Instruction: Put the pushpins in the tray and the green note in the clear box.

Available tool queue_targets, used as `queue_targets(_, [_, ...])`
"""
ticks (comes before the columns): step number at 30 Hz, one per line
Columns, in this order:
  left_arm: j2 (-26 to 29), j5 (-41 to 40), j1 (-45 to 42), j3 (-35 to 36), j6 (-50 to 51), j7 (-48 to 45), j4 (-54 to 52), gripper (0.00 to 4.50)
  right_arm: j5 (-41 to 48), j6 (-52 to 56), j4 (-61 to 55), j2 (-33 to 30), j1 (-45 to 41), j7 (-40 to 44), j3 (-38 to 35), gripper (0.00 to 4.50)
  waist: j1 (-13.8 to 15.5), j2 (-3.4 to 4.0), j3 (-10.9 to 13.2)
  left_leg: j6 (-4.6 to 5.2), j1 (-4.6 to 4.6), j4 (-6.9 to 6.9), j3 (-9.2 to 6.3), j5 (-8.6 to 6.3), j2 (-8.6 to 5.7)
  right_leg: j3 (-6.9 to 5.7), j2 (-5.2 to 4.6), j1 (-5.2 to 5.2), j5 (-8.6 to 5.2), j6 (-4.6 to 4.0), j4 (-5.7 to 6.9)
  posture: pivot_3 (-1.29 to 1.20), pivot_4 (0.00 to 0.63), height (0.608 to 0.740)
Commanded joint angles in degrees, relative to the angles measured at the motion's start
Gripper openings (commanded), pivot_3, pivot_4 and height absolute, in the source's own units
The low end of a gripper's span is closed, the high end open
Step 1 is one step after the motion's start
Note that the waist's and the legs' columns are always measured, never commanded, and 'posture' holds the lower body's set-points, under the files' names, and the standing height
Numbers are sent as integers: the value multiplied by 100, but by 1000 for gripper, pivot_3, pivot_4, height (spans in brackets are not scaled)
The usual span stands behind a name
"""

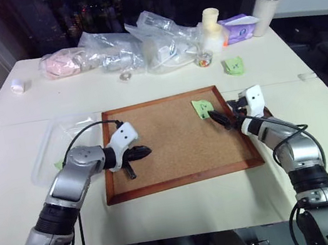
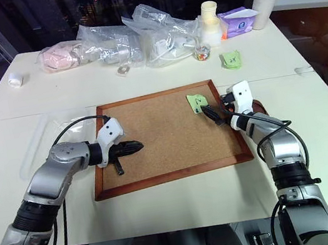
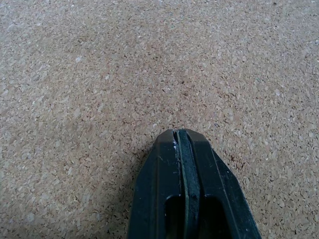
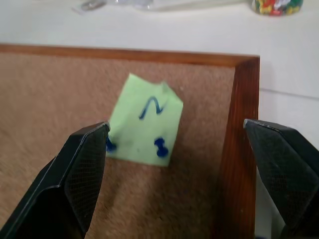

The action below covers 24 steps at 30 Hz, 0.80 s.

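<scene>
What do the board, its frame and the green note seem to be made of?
Board: cork, by its speckled, grainy tan surface. Frame: probably wood, reddish-brown with a smooth finish. Green note: thin paper, matte, slightly curled, pinned by blue pushpins.

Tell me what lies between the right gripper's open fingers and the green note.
Bare cork board only: in the right wrist view, the right gripper stands open just short of the green note, pinned by two blue pushpins.

Place: office or lab where I work.
Table point(image 1: 187, 220): wide, white.
Cork board point(image 1: 173, 140): before me.
Clutter: plastic bags point(image 1: 137, 44), travel mug point(image 1: 268, 9), tape roll point(image 1: 17, 86).
Window: dark glass behind.
</scene>
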Motion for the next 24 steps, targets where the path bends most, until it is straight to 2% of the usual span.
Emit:
queue_targets(1, [3, 161, 252, -347, 188, -31, 151, 0, -168, -325, 123, 76, -156, 45, 86, 4436, -12, 1, -1, 0, 0, 0, 0, 0, 0, 0, 0, -1, 0, 0, 0, 0, 150, 737])
queue_targets(3, [2, 155, 264, -344, 202, -23, 132, 0, -223, -413, 259, 128, -200, 41, 121, 4436, -16, 1, -1, 0, 1, 0, 0, 0, 1, 0, 0, 0, 0, 0, 0, 0, 150, 737])
queue_targets(6, [8, 143, 279, -340, 226, -19, 105, 0, -317, -559, 434, 193, -254, 15, 140, 3619, -12, 1, -1, 0, 1, 0, 0, 0, 2, -1, 1, 0, 0, 0, 0, 0, 150, 737])
queue_targets(13, [42, 140, 320, -339, 261, -20, 55, 0, -414, -672, 437, 238, -209, -7, 130, 51, -15, 1, -1, -1, 1, 0, 0, 0, 2, -1, 1, 0, 0, 0, 0, 0, 150, 737])
queue_targets(24, [110, 225, 338, -441, 254, -87, 120, 0, -274, -1015, -248, 215, -187, -344, -226, 19, -8, 5, 2, -1, -1, 0, 1, 0, 2, -1, 0, -3, 0, 0, 0, 0, 150, 737])
